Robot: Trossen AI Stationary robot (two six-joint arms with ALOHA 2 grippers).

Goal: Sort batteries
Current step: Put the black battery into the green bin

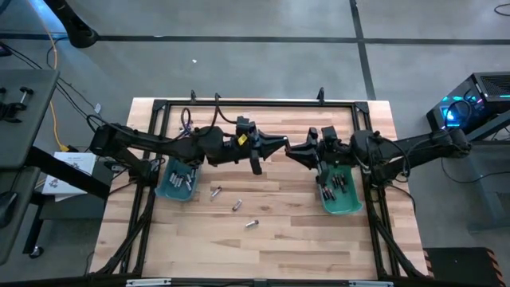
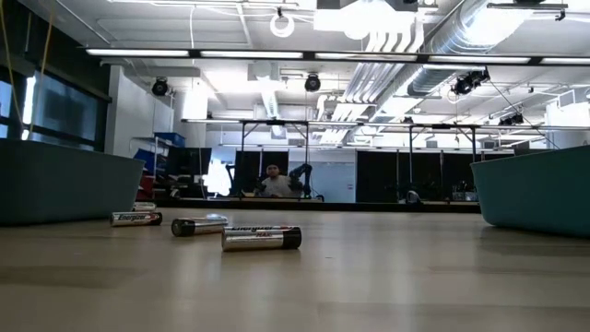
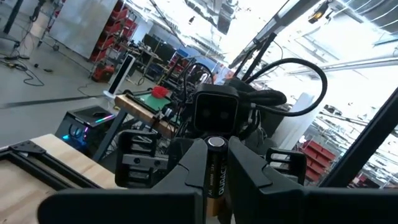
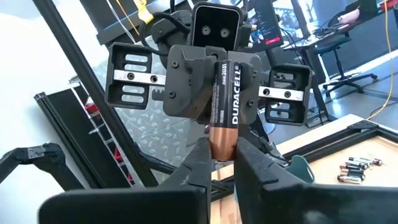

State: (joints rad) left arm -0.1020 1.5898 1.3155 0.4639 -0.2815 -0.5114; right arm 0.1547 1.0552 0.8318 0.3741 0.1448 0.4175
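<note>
While a black-and-copper battery (image 4: 224, 109) hangs in the air over the table (image 1: 303, 239) middle, both the left gripper (image 1: 280, 147) and right gripper (image 1: 293, 149) have their jaws clamped on it, tips meeting; three loose batteries (image 1: 237, 205) lie nearby between two teal bins (image 1: 177, 185).

robotics lab: exposed ceiling ducts (image 2: 433, 37), red parts bins (image 3: 112, 50).

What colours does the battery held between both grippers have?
Black with a copper end; the battery shows best in the right wrist view.
</note>
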